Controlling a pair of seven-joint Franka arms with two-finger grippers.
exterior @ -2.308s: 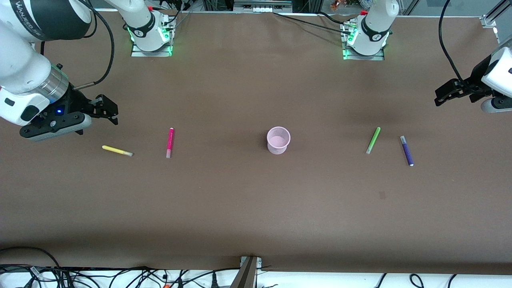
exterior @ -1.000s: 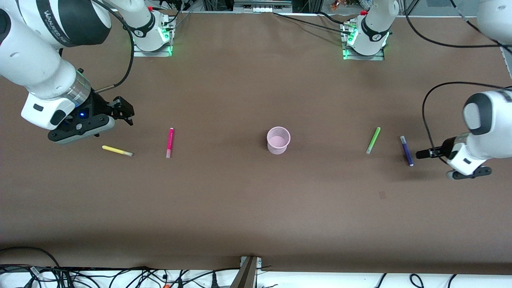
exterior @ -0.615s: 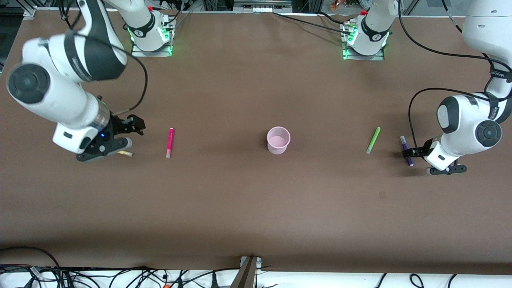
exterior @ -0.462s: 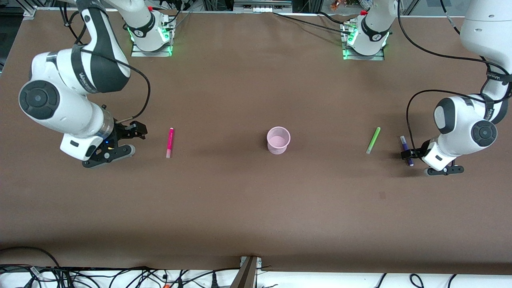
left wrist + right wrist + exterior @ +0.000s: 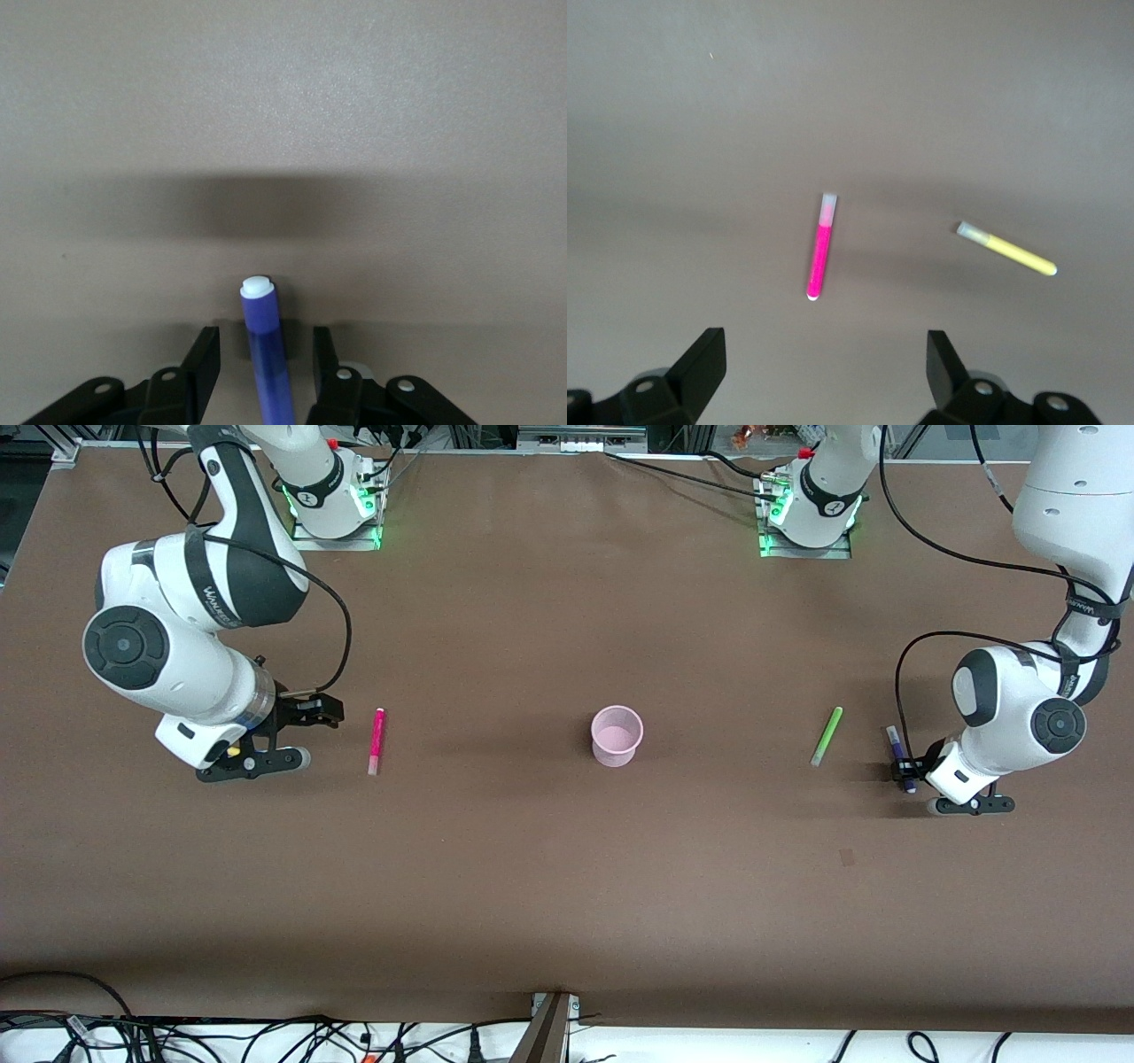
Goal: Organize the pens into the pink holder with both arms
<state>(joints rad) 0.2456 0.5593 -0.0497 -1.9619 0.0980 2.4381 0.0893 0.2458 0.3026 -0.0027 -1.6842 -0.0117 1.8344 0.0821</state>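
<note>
Pens all lie outside the pink holder [image 5: 617,735], so nothing is sorted yet. The left gripper [image 5: 262,372] straddles the purple pen [image 5: 268,363], its grip uncertain, while the right gripper [image 5: 824,365], spread wide, hangs over the yellow pen [image 5: 1007,249] and magenta pen [image 5: 820,247]; the green pen [image 5: 827,736] lies untouched.

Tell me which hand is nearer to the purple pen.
Left. The left hand is down at the purple pen, fingers on either side of it. The right hand is at the table's right-arm end, above the yellow pen.

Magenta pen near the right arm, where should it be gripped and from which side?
Grip the magenta pen mid-barrel, coming straight down with the jaws across its width. It lies flat, slim and straight, with table showing on both sides, so the open right gripper should fit around it.
</note>
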